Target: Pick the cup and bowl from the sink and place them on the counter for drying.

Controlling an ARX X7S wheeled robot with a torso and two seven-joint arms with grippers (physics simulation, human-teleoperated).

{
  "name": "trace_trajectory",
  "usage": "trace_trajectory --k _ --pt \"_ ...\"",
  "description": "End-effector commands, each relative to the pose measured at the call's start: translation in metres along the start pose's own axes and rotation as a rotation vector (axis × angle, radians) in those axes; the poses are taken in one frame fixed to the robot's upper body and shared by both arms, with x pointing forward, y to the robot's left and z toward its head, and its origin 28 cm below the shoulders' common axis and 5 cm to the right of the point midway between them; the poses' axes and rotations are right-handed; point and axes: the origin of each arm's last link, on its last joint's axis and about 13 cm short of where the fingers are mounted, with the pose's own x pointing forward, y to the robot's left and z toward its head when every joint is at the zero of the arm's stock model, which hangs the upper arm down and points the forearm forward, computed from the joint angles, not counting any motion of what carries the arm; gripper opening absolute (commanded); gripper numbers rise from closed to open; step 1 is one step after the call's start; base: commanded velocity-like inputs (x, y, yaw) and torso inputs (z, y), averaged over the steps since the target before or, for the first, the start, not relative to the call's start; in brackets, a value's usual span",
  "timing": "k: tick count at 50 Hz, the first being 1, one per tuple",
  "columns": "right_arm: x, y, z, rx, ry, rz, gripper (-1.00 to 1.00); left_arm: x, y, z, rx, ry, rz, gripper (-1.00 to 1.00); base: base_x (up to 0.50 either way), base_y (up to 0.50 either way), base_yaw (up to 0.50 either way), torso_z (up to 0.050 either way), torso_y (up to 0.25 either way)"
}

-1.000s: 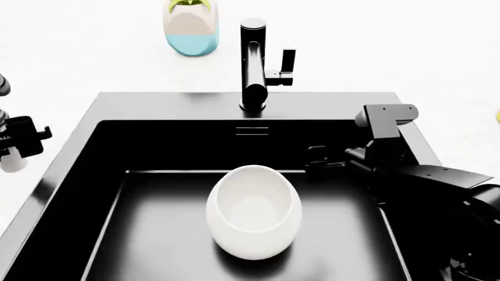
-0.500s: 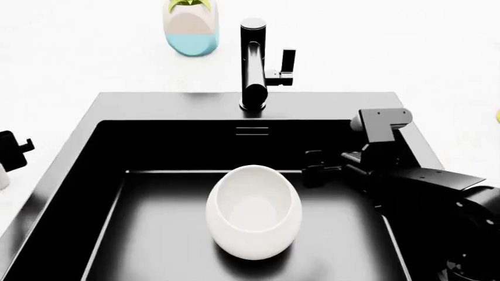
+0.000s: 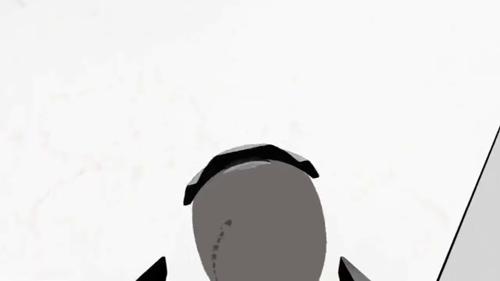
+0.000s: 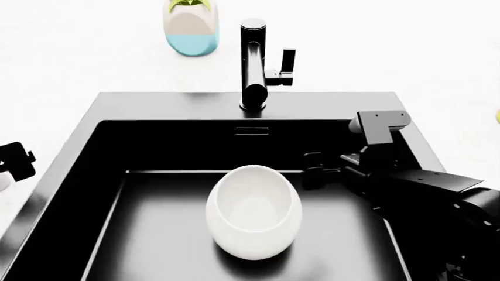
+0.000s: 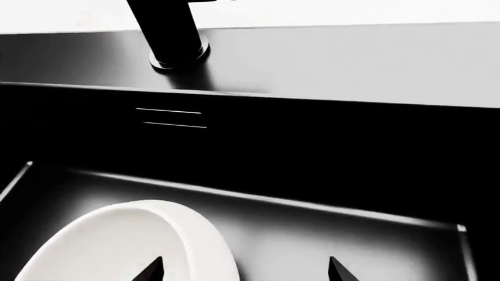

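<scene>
White surface (image 4: pixel 437 52) spreads around everything, faintly speckled, wide and bare to the far right.

Black sink (image 4: pixel 102 146) fills the middle of the head view; faucet (image 4: pixel 254 64) stands at its far edge, white-and-blue plant pot (image 4: pixel 189 26) beyond it to the left.

Bowl (image 4: pixel 254 211) lies on the sink floor, near centre, tipped so its mouth faces up and toward the camera. Glossy, almost round.

Right tool (image 4: pixel 312 170) hangs inside the basin just right of the bowl, not touching it. Wrist view shows its two tips spread with the bowl's rim (image 5: pixel 195 234) close by: released, grasping nothing.

Left tool (image 4: pixel 16 161) is out at the left edge over the white surface. Its wrist view shows the cup (image 3: pixel 258 228) between the tips, dark rim away from the camera. Tips barely in frame; cannot tell whether it is clenched or let go, nor whether the cup stands on the surface.

Risks, as judged:
- Round glossy wall gives the right tool little to bite; a pinch on the curved side could squirt the bowl away across the basin.
- Tilted bowl may roll when nudged.
- Thin rim grip could slip on lifting.
</scene>
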Motion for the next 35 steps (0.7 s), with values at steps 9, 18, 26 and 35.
trace_trajectory --k 9,18,26,35 --pt "0.000 0.001 0.000 -0.001 -0.002 0.003 1.00 -0.007 -0.002 -0.003 0.010 0.005 -0.016 1.00 0.00 0.00 0.00 0.000 0.000" --pt "-0.001 0.000 -0.001 0.002 -0.003 0.006 1.00 -0.017 -0.005 -0.009 0.012 0.010 -0.040 1.00 0.00 0.00 0.00 0.000 0.000" --pt "-0.001 -0.001 -0.001 0.006 -0.008 0.008 1.00 -0.027 0.002 -0.014 0.015 0.014 -0.051 1.00 0.00 0.00 0.00 0.000 0.000" --pt "-0.001 -0.002 -0.003 0.002 -0.001 0.007 1.00 -0.047 -0.001 -0.013 0.008 -0.015 -0.078 1.00 0.00 0.00 0.00 0.000 0.000"
